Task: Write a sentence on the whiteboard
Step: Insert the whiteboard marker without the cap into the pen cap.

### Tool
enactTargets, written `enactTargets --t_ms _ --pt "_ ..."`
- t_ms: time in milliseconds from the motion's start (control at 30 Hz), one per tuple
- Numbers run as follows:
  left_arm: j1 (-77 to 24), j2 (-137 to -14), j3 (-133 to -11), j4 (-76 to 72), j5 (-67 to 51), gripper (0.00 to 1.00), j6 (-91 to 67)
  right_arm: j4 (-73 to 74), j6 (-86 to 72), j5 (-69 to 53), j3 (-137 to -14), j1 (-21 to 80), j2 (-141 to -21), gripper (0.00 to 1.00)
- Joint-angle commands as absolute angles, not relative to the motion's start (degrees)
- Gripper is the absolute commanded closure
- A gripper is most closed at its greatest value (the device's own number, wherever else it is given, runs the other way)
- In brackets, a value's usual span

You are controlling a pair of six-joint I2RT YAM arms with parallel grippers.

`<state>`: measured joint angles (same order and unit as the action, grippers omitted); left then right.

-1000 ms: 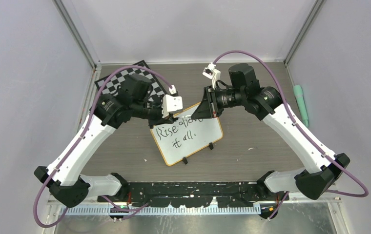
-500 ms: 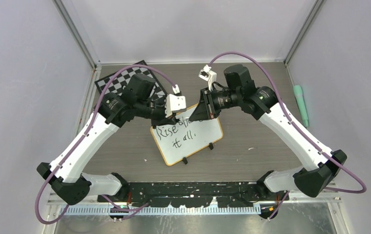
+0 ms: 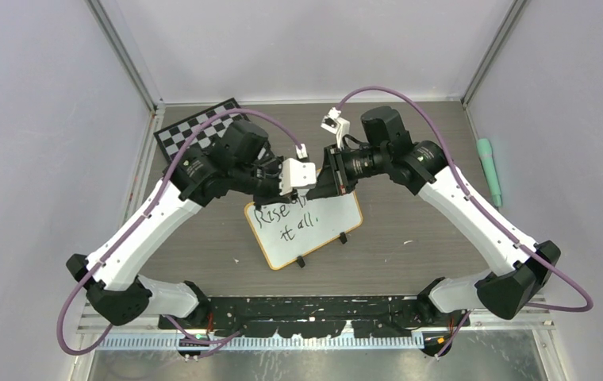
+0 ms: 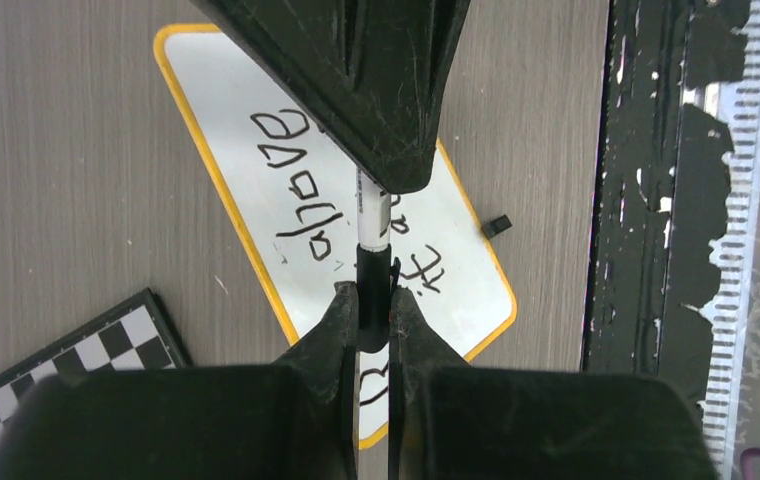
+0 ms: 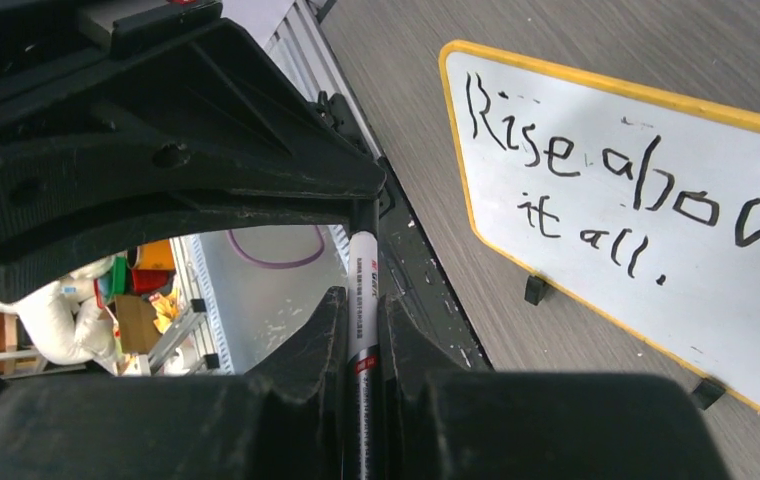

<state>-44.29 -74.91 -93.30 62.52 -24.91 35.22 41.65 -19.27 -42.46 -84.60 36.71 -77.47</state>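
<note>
Both grippers are on the same marker (image 5: 361, 265), nose to nose over the far edge of the whiteboard (image 3: 322, 230). Left gripper (image 4: 373, 300) is clamped on the black cap end (image 4: 374, 262), and right gripper (image 5: 361, 310) is clamped on the white barrel. I see no gap at either set of fingers, and the marker runs straight between them. The whiteboard lies flat on the grey table (image 3: 417, 222), mid-workspace between the two arms and rotated so its long side runs diagonally; its two black feet clips are on the near edge. The sentence (image 5: 616, 190) reads "Rise above it all." in two lines on my right wrist cam. From the top cam the grippers cover "above". The chessboard (image 3: 191, 131) sits at the far left corner, partly under the left arm.
</note>
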Motion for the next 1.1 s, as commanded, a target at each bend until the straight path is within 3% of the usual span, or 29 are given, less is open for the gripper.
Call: enactTargets --t_ms 0,400,800,1000,1067 --pt "-48.7 -76.3 -97.4 59.2 -22.3 1.00 36.1 40.4 -20.2 -42.7 -83.4 37.8 -78.8 1.00" --pt "-53.0 -83.9 -109.9 51.4 -19.2 1.00 23.5 38.9 -23.8 -43.4 -81.2 38.2 -79.3 1.00" --pt "-60.6 -85.1 -110.8 52.6 -9.3 1.00 30.1 37.5 -27.5 -45.4 -82.1 37.6 -80.6 1.00" --pt "-53.8 -82.8 -109.3 58.5 -15.2 0.59 28.0 42.9 -23.3 -47.0 -86.3 30.8 -79.5 1.00" --pt "-50.4 -81.2 -108.0 60.1 -18.6 0.50 27.2 43.0 -23.0 -48.0 -86.3 28.2 -78.4 1.00"
